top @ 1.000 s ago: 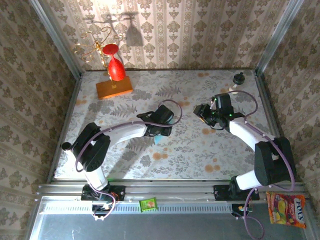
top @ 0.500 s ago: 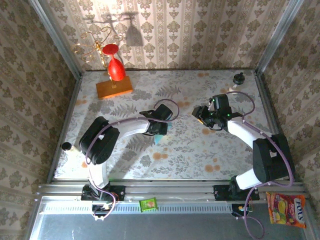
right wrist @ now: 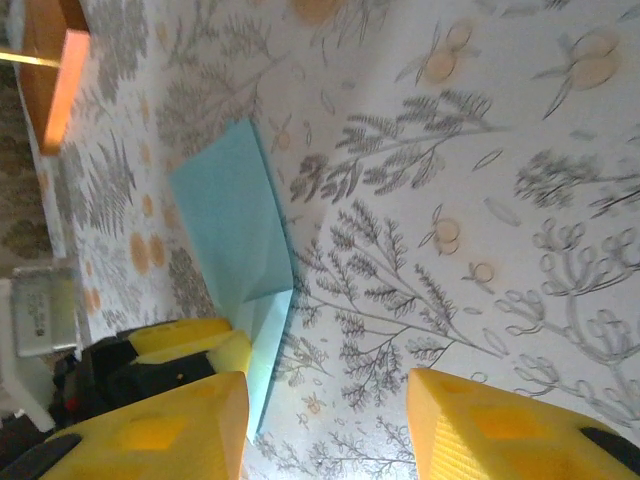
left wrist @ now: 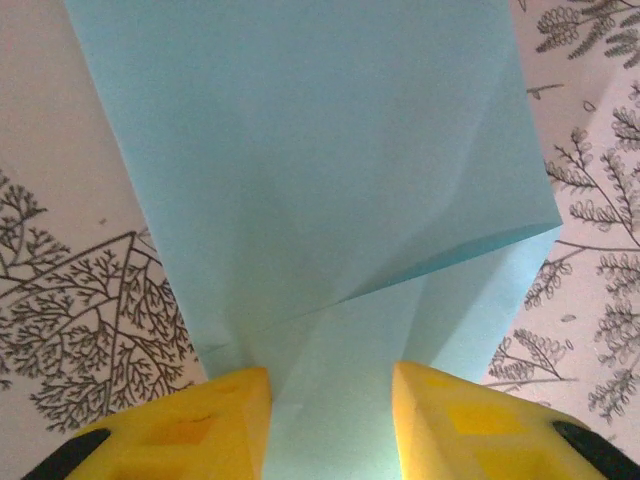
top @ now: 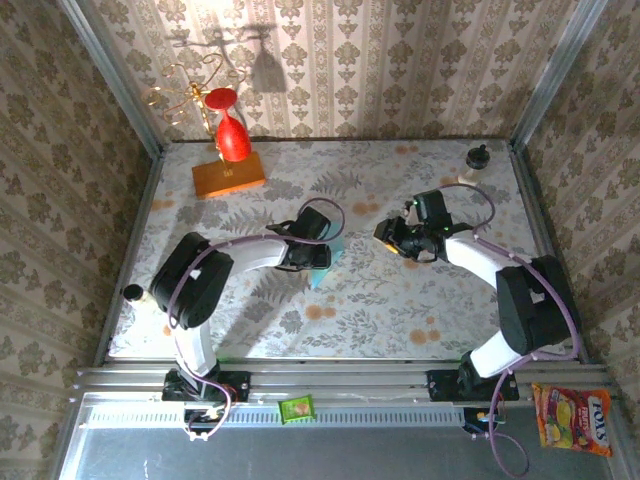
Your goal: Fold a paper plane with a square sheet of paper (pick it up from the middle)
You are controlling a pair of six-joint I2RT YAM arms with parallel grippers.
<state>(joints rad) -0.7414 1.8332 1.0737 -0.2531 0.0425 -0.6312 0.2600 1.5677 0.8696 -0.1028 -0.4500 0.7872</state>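
- The square sheet of paper, light blue and already partly folded, lies flat on the floral tablecloth near the middle of the table.
- One folded flap lies on top of a lower layer, and its slanted edge runs across the sheet in the left wrist view.
- The left gripper is at the near end of the sheet. Its two yellow fingers stand apart and the blue paper runs through the gap between them. They are not clamped on it, and I cannot tell whether the fingertips press on the paper.
- The right gripper is just to the right of the sheet, apart from it. Its yellow fingers are spread, with mostly patterned cloth between them.
- From above, both arms reach inward and their wrists are near each other at mid-table.
- An orange block sits at the far left of the table, well apart from the sheet, with a red glass hanging from a gold rack on it.
- A small black knob stands at the far right corner.
- A small green packet lies on the near rail, and a sweets bag lies at the lower right.
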